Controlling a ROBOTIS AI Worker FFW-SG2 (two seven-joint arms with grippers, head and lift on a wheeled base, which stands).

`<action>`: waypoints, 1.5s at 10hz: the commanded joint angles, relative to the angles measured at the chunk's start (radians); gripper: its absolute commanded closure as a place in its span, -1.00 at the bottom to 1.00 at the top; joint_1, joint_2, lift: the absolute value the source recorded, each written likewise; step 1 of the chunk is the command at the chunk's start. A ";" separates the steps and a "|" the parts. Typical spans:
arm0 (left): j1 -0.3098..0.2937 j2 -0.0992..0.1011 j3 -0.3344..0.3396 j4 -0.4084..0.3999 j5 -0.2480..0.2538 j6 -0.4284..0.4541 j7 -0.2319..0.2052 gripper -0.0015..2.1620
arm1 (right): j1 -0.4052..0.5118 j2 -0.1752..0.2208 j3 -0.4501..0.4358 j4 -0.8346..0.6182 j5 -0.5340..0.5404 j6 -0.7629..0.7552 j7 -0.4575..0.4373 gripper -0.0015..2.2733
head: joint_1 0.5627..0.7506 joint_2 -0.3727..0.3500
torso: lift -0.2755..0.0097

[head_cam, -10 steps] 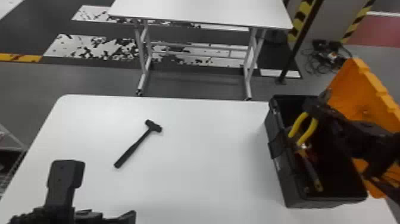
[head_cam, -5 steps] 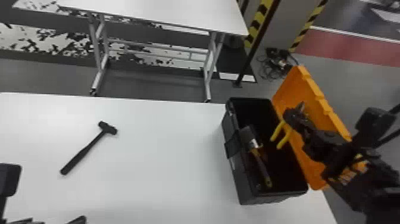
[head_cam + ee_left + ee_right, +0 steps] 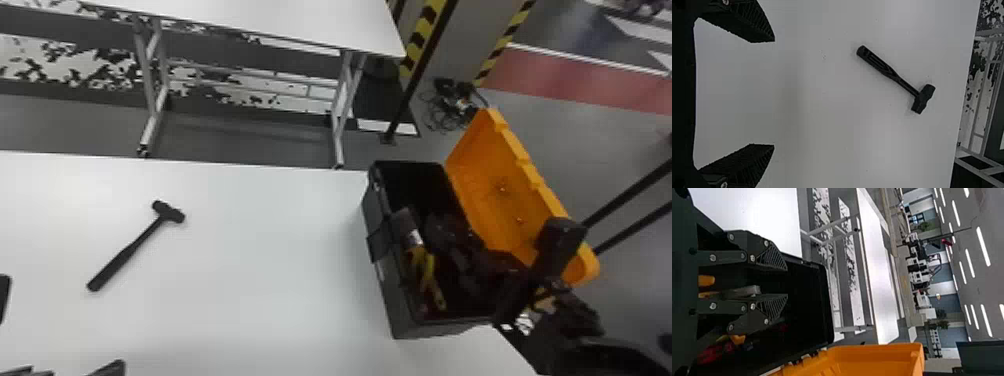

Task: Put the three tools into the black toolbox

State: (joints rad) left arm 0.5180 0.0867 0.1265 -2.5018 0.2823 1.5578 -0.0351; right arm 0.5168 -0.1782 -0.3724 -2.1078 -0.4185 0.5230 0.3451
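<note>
While the hammer [image 3: 127, 252] lies at ten o'clock on the surface [image 3: 250, 280], your right pincer [image 3: 442, 227] (barely open) sits inside the toolbox [image 3: 400, 310], one o'clock; your left pincer [image 3: 111, 366] gapes.

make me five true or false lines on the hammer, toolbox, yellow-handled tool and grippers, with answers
1. The hammer lies on the white table. True.
2. The orange lid is closed over the toolbox. False: it stands open.
3. The left gripper is gripping the hammer. False: its fingers are apart, with nothing between them.
4. A yellow-handled tool is in the toolbox. True.
5. The right gripper is above the hammer. False: it is at the toolbox.
</note>
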 commanded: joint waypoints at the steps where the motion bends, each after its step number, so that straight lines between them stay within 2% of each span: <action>1: -0.001 0.001 0.002 0.009 -0.031 0.013 0.000 -0.93 | 0.011 0.008 0.072 -0.040 -0.012 0.035 0.003 -0.96 | 0.41 -0.58 | 0.57; 2: -0.001 0.007 -0.007 0.011 -0.066 0.013 -0.003 -0.93 | 0.022 0.031 0.125 -0.066 0.009 0.029 0.003 -0.93 | 0.41 -0.39 | 0.57; 3: -0.001 0.047 -0.041 0.012 -0.140 0.013 -0.017 -0.92 | 0.025 0.039 0.168 -0.069 0.012 0.032 0.003 -0.93 | 0.41 -0.18 | 0.57; 4: -0.015 0.061 -0.034 0.026 -0.186 0.013 -0.048 -0.92 | 0.032 0.042 0.210 -0.069 0.012 0.032 0.003 -0.93 | 0.41 -0.08 | 0.57; 5: -0.049 0.064 -0.016 0.061 -0.218 0.013 -0.108 -0.92 | 0.040 0.059 0.244 -0.069 0.023 0.029 0.003 -0.93 | 0.41 0.13 | 0.57; 6: -0.088 0.071 -0.015 0.101 -0.258 0.013 -0.174 -0.92 | 0.049 0.059 0.282 -0.075 0.058 0.026 0.003 -0.93 | 0.41 0.31 | 0.57; 7: -0.138 0.071 -0.016 0.130 -0.301 0.013 -0.258 -0.92 | 0.066 0.056 0.313 -0.098 0.099 0.029 0.003 -0.93 | 0.41 0.43 | 0.57; 9: -0.242 0.073 -0.048 0.210 -0.382 0.013 -0.404 -0.92 | 0.103 0.051 0.352 -0.149 0.136 0.047 0.005 -0.93 | 0.41 0.53 | 0.57; 10: -0.288 0.077 -0.056 0.271 -0.417 0.013 -0.499 -0.92 | 0.121 0.052 0.372 -0.161 0.144 0.044 0.005 -0.93 | 0.41 0.54 | 0.57; 11: -0.332 0.094 -0.056 0.328 -0.439 0.013 -0.582 -0.92 | 0.135 0.052 0.386 -0.173 0.147 0.044 0.006 -0.93 | 0.41 0.55 | 0.57; 12: -0.380 0.114 -0.073 0.388 -0.492 0.013 -0.658 -0.92 | 0.149 0.052 0.395 -0.184 0.146 0.041 0.005 -0.93 | 0.41 0.56 | 0.57; 13: -0.415 0.145 -0.096 0.439 -0.534 0.013 -0.674 -0.92 | 0.163 0.054 0.402 -0.190 0.144 0.041 0.005 -0.93 | 0.41 0.60 | 0.57; 15: -0.455 0.196 -0.097 0.503 -0.538 0.013 -0.684 -0.92 | 0.172 0.056 0.406 -0.190 0.146 0.035 0.005 -0.93 | 0.41 0.74 | 0.57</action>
State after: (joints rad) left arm 0.0738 0.2690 0.0304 -2.0160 -0.2555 1.5579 -0.7196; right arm 0.6871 -0.1232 0.0322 -2.2978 -0.2736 0.5586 0.3497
